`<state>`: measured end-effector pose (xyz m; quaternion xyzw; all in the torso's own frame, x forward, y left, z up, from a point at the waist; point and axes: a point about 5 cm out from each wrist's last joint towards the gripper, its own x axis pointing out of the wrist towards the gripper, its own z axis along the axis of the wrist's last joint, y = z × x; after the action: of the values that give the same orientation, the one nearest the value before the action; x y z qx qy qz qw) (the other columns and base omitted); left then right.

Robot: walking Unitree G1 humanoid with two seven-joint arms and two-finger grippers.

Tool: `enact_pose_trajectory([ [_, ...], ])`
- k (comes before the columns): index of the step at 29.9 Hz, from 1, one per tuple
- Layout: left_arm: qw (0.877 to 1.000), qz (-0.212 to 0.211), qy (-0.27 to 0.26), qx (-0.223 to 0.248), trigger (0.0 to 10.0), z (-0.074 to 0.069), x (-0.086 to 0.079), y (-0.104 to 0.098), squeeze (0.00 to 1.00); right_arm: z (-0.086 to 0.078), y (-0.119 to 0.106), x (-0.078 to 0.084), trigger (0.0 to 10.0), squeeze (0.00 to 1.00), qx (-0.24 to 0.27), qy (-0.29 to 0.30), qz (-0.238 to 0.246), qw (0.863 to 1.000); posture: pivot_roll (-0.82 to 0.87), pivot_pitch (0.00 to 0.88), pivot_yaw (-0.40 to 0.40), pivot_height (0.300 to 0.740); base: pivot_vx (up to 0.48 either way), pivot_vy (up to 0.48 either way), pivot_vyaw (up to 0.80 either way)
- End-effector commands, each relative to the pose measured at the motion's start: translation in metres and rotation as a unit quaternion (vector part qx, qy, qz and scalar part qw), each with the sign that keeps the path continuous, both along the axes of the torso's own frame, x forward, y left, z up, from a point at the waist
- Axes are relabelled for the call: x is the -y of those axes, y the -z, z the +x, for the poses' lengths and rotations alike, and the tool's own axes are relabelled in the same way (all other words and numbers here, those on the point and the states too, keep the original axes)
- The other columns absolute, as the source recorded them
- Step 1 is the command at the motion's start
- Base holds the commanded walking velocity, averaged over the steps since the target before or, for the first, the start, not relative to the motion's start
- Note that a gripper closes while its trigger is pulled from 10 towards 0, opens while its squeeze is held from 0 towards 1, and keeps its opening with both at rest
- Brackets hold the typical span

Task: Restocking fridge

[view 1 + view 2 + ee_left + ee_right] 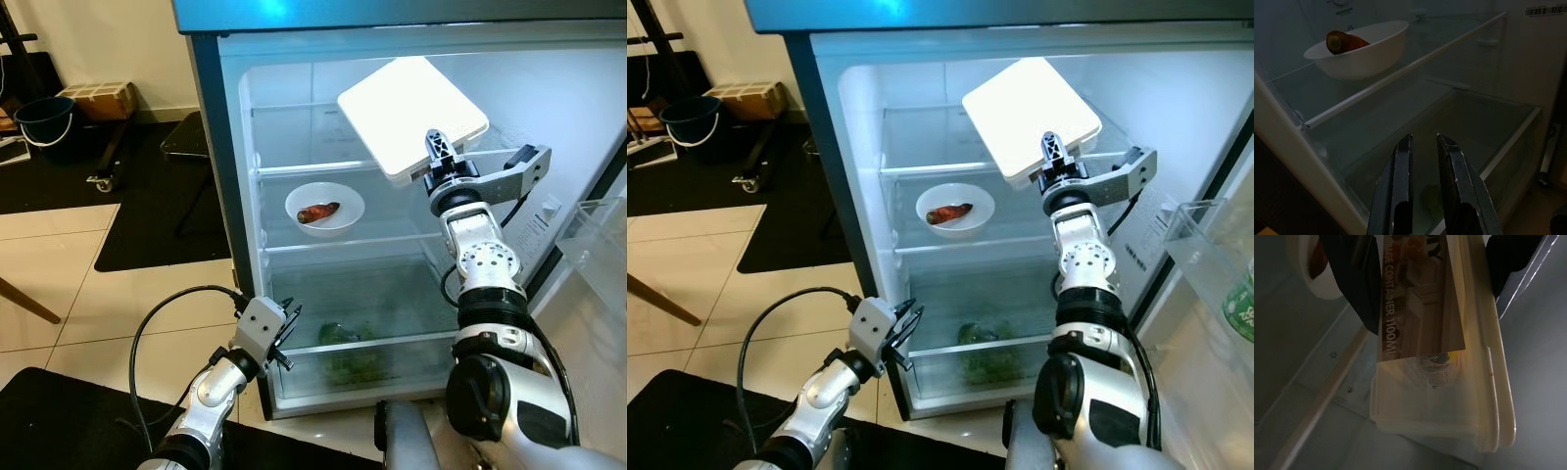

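The left end effector (pixel 285 333) hangs low just outside the open fridge (pixel 235 196), in front of the crisper drawer (pixel 372 367); its 2 fingers (pixel 1400 196) are nearly closed, a narrow gap between them, gripping nothing. Greens (pixel 348 352) lie in the drawer. Above the drawer, a white bowl (pixel 324 208) holding 1 reddish-brown item (pixel 318 211) sits on the middle shelf (pixel 392 240). Higher, the right end effector (pixel 438 157) clamps a white, flat, lidded storage container (pixel 411 113), tilted before the fridge's top shelf. The right wrist view adds a printed label (pixel 1420 298) reading "CONTAINER 1100ML".
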<state>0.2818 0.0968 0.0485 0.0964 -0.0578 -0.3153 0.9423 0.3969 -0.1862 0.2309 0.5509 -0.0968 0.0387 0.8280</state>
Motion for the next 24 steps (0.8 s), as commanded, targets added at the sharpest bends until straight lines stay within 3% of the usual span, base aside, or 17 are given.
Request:
enact_pose_trajectory([
  [1,1.000,-0.008,0.006,0.012,10.0,-0.0017,0.0055,-0.0027,0.00,0.0033,-0.0121,-0.0031,10.0,0.00,0.016,0.001,0.020,1.000,-0.08,0.000,-0.010,0.431,0.000,0.000,0.00],
  [4,1.000,-0.008,0.007,0.012,10.0,-0.0022,0.0065,-0.0025,0.00,0.0049,-0.0144,-0.0035,10.0,0.00,0.016,0.004,0.026,1.000,-0.08,0.000,-0.009,0.431,0.000,0.000,0.00],
  [5,1.000,-0.008,0.008,0.012,10.0,-0.0022,0.0069,-0.0026,0.00,0.0055,-0.0149,-0.0039,10.0,0.15,0.016,0.004,0.028,0.999,-0.08,0.000,-0.010,0.431,0.000,0.000,0.00],
  [6,1.000,-0.008,0.009,0.012,10.0,-0.0022,0.0074,-0.0026,0.00,0.0060,-0.0153,-0.0045,10.0,0.38,0.015,0.003,0.029,0.999,-0.08,0.000,-0.010,0.431,0.000,0.000,0.00],
  [7,1.000,-0.008,0.009,0.013,10.0,-0.0022,0.0078,-0.0027,0.00,0.0064,-0.0156,-0.0051,10.0,0.51,0.015,0.003,0.029,0.999,-0.08,0.000,-0.010,0.431,0.000,0.000,0.00],
  [9,1.000,-0.009,0.010,0.013,10.0,-0.0021,0.0083,-0.0031,0.00,0.0074,-0.0161,-0.0057,10.0,0.74,0.013,0.004,0.030,0.999,-0.08,0.000,-0.011,0.431,0.000,0.000,0.00],
  [10,1.000,-0.009,0.010,0.013,10.0,-0.0020,0.0086,-0.0032,0.00,0.0079,-0.0157,-0.0055,10.0,0.78,0.011,0.006,0.032,0.999,-0.08,0.000,-0.011,0.431,0.000,0.000,0.00],
  [15,1.000,-0.010,0.011,0.014,10.0,-0.0020,0.0096,-0.0036,0.00,0.0094,-0.0168,-0.0055,10.0,0.71,0.010,0.009,0.042,0.999,-0.08,0.000,-0.012,0.431,0.000,0.000,0.00],
  [16,1.000,-0.010,0.011,0.015,10.0,-0.0021,0.0097,-0.0037,0.00,0.0095,-0.0176,-0.0055,10.0,0.64,0.011,0.009,0.043,0.999,-0.08,0.000,-0.014,0.431,0.000,0.000,0.00],
  [20,1.000,-0.010,0.011,0.015,10.0,-0.0023,0.0099,-0.0037,0.00,0.0097,-0.0194,-0.0059,10.0,0.53,0.014,0.007,0.043,0.999,-0.08,0.000,-0.014,0.431,0.000,0.000,0.00],
  [21,1.000,-0.010,0.011,0.015,10.0,-0.0023,0.0100,-0.0037,0.00,0.0096,-0.0197,-0.0064,10.0,0.38,0.015,0.005,0.039,0.999,-0.08,0.000,-0.015,0.431,0.000,0.000,0.00],
  [22,1.000,-0.010,0.011,0.015,10.0,-0.0024,0.0101,-0.0037,0.00,0.0097,-0.0173,-0.0089,10.0,0.27,0.004,0.000,0.004,1.000,-0.08,0.000,-0.015,0.431,0.000,0.000,0.00],
  [24,1.000,-0.010,0.011,0.016,10.0,-0.0024,0.0103,-0.0038,0.00,0.0098,-0.0152,-0.0105,10.0,0.27,-0.004,-0.003,-0.022,1.000,-0.08,0.000,-0.015,0.431,0.000,0.000,0.00],
])
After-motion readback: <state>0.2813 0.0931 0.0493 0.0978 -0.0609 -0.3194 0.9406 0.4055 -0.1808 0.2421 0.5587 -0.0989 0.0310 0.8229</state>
